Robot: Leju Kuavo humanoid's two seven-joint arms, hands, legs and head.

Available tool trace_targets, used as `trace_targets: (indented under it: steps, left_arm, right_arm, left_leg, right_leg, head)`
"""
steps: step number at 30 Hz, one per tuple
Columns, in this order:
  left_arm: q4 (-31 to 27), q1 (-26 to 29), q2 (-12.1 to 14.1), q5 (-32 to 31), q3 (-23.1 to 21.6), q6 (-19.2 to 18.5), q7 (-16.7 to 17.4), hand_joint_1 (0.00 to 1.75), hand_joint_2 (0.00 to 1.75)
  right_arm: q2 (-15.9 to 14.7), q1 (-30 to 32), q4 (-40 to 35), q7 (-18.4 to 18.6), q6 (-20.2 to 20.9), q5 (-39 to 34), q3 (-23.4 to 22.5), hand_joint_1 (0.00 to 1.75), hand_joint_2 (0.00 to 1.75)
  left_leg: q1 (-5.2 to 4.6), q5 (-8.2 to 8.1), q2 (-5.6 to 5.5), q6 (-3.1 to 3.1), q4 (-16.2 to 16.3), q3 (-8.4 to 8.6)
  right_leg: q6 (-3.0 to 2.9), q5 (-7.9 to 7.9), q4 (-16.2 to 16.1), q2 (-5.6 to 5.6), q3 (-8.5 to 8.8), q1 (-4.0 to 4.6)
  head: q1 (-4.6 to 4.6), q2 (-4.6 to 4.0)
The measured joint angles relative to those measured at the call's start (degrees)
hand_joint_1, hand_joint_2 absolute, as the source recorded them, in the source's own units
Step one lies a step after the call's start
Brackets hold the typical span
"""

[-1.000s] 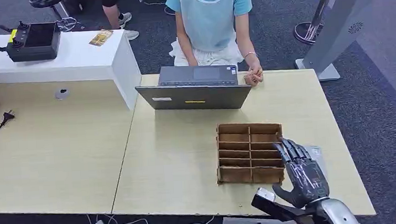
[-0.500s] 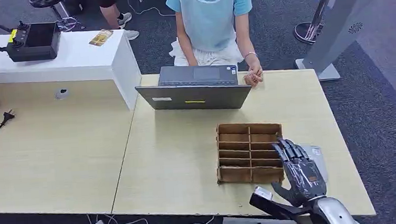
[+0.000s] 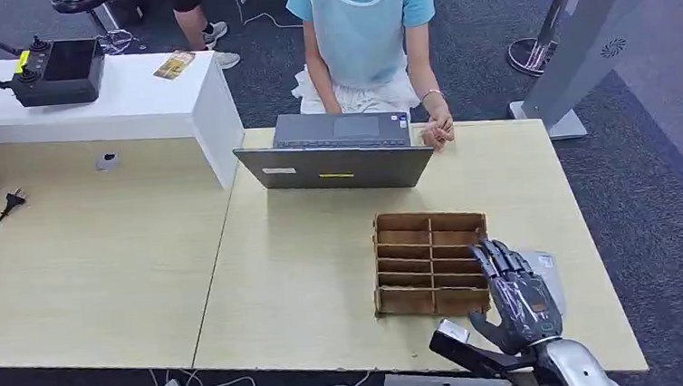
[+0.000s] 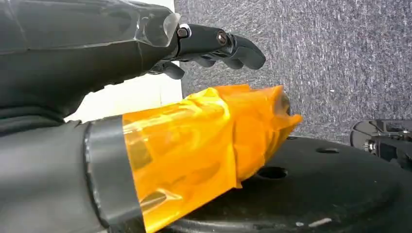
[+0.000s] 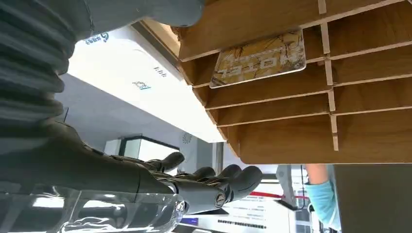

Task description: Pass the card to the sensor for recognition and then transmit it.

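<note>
One card (image 5: 260,57) stands upright in a rack (image 3: 431,263) slot, just beside the right hand (image 3: 517,291) (fingers apart, empty), long edge along the slot; left hand (image 4: 214,46) hangs open, empty.

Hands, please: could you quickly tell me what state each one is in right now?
Left hand: holds nothing, open, fingers only slightly bent.
Right hand: open, fingers extended beside the wooden rack, holding nothing.

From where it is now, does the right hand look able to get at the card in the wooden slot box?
Probably yes. The right hand sits open beside the box, and the card sticks out of its slot with nothing visibly blocking it.
</note>
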Motion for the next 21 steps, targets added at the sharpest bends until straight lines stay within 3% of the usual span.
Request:
trace_targets:
  steps: [21]
  left_arm:
    - [0.00,0.00,0.00,0.00,0.00,-0.15,0.00,0.00,0.00]
  right_arm:
    - [0.13,-0.01,0.61,0.26,0.09,0.48,-0.37,0.30,1.75]
  left_leg:
    - [0.00,0.00,0.00,0.00,0.00,0.00]
  right_leg:
    - [0.00,0.00,0.00,0.00,0.00,0.00]
  head:
    - [-0.02,0.00]
